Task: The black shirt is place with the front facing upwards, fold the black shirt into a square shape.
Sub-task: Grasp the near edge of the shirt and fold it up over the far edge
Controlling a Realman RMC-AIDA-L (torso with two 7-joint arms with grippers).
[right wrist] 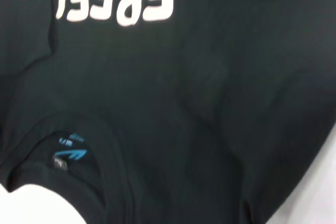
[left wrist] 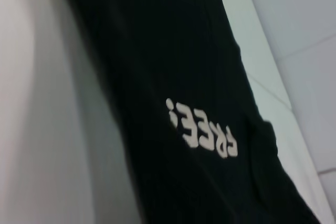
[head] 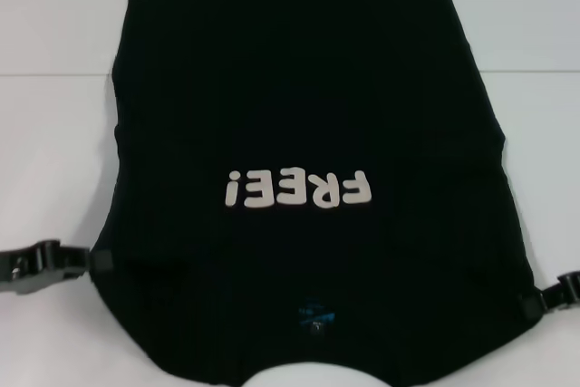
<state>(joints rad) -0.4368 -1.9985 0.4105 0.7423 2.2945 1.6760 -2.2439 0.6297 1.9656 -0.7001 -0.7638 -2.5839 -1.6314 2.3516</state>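
Note:
The black shirt [head: 299, 88] lies flat on the white table [head: 54, 133], front up. Its collar and blue neck label [head: 317, 314] are at the near edge, and the pale "FREE!" lettering [head: 299, 189] reads upside down from the head view. My left gripper [head: 100, 260] is at the shirt's near left edge, pinching the fabric. At the near right edge, my right gripper [head: 529, 305] is closed on the fabric as well. The left wrist view shows the shirt [left wrist: 173, 51] and its lettering. In the right wrist view the shirt [right wrist: 220, 103] fills the picture, with the neck label [right wrist: 71, 153] visible.
Bare white table surface [head: 535, 24] shows on both sides of the shirt and beyond its far hem. A seam line crosses the table [head: 45, 76] at the far part. Nothing else lies on it.

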